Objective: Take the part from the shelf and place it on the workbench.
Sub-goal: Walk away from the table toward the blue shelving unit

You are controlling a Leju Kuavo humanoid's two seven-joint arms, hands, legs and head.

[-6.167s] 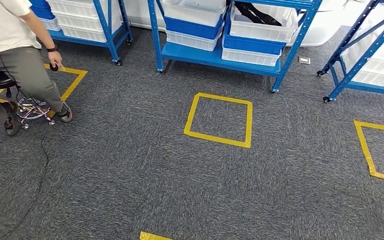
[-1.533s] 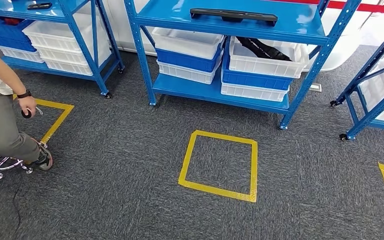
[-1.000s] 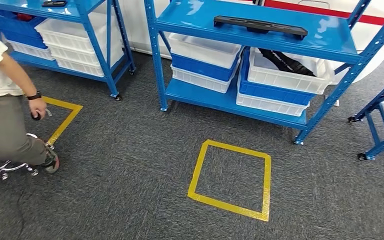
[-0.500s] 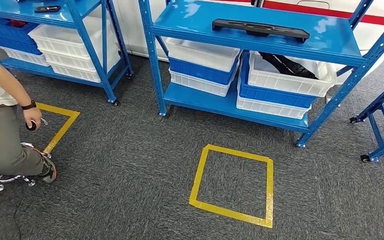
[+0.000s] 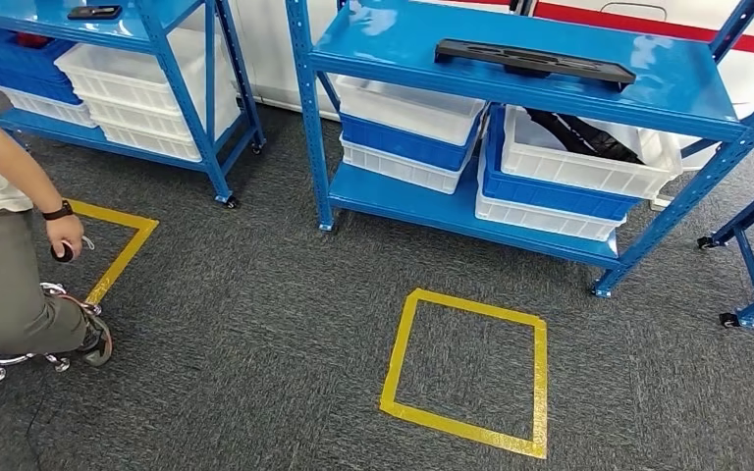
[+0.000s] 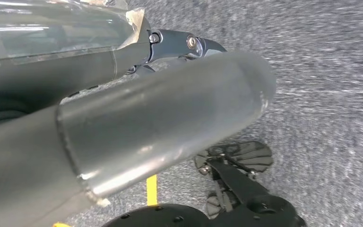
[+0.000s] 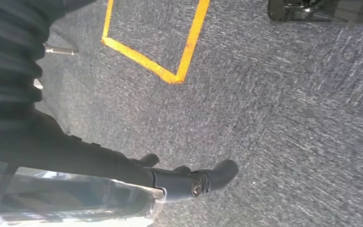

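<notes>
I am looking down my left wrist camera at the left hand (image 6: 170, 118), which is hanging over grey carpet (image 6: 331, 94); the thick thumb is blocking the fingers, so I cannot tell how far it is open, and I am seeing nothing in it. My right wrist camera is showing the right hand (image 7: 189, 179) hanging over the same carpet, its dark fingers lying straight and holding nothing; how far apart they are I cannot tell.

In the head view a yellow tape square (image 5: 466, 371) is lying on the floor just ahead of me. At the left edge a person (image 5: 5, 265) is sitting on a wheeled stool and holding a small dark object.

Beyond the square the blue shelf (image 5: 687, 93) is standing, and the part (image 5: 535, 61), a long black bar, is lying flat across its upper level, well apart from both hands. Under it, stacked white and blue bins (image 5: 407, 132) are sitting on the lower level.
</notes>
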